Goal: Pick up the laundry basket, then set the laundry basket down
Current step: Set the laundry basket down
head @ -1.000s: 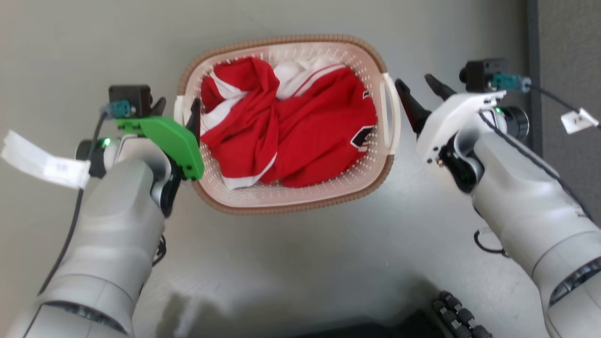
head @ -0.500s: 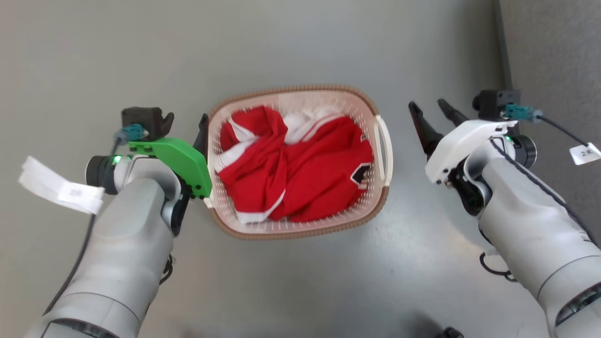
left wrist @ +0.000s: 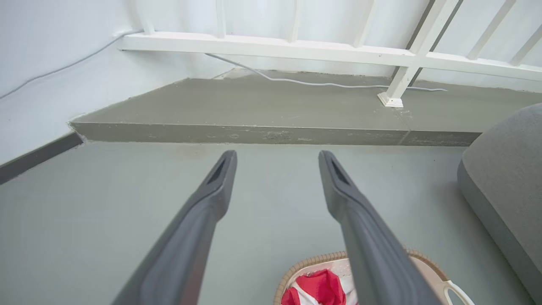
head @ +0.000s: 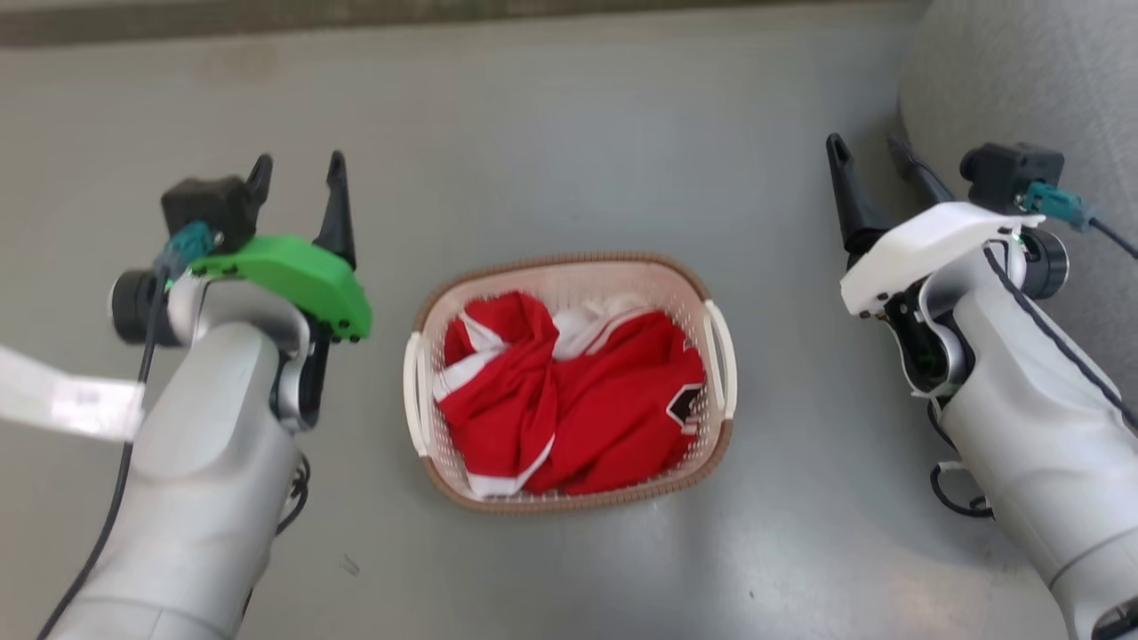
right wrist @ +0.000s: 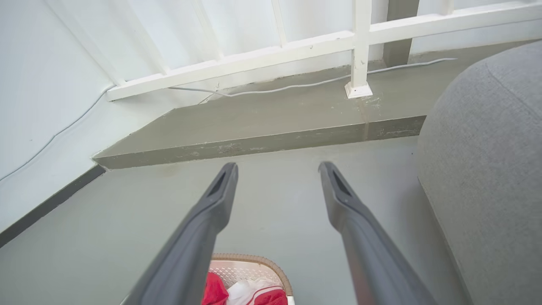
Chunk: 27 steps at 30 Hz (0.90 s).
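The laundry basket (head: 427,462) stands on the grey floor in the middle of the head view, cream-white with a brown rim and a white loop handle on each side. Red and white clothes (head: 569,400) fill it. My left gripper (head: 298,173) is open, raised to the upper left of the basket and apart from it. My right gripper (head: 871,151) is open at the upper right, also clear of the basket. In the left wrist view, the basket's rim (left wrist: 305,264) shows at the bottom, between my open fingers (left wrist: 211,199). The right wrist view catches the basket's edge (right wrist: 258,260) low down.
A grey upholstered seat (head: 1022,80) sits at the right, close to my right arm. A raised concrete step (left wrist: 254,133) and a white railing (left wrist: 296,44) with a cable lie ahead. A white wall runs along the left.
The head camera has risen and pulled back, so the basket looks smaller and lower. Both grippers have come away from the basket's handles and now stand higher and wider apart.
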Tool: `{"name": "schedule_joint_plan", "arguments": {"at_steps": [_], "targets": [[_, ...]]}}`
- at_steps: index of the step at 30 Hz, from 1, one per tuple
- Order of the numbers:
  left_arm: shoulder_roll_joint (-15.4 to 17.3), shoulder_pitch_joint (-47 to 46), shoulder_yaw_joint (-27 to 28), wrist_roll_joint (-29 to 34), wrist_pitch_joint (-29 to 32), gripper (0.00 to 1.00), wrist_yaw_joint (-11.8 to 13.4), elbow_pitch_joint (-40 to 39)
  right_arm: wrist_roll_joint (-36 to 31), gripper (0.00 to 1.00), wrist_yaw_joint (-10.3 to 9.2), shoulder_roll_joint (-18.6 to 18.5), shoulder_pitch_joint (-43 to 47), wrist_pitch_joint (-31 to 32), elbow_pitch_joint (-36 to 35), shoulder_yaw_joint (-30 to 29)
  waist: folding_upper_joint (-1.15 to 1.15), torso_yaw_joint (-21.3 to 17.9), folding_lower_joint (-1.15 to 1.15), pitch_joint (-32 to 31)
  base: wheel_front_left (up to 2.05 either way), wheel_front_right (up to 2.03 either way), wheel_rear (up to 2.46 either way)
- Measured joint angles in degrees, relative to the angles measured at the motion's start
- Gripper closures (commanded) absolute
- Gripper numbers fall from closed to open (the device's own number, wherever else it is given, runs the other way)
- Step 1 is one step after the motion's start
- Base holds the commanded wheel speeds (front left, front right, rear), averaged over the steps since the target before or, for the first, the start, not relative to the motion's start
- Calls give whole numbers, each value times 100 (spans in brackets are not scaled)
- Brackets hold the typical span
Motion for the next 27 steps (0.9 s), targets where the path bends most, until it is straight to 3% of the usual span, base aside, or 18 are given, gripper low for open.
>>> {"name": "schedule_joint_plan", "arguments": {"at_steps": [11, 27], "targets": [[153, 1059, 426, 628, -1, 0, 286, -1340, -732, 0, -422, -68, 828, -1, -1181, -554, 0, -52, 0, -785, 0, 0, 0], [258, 2946, 641, 1091, 0, 0, 397, -2572, -1338, 0, -642, -87, 2492, -1, -2205, -917, 0, -179, 0, -1748, 0, 0, 0]]}}
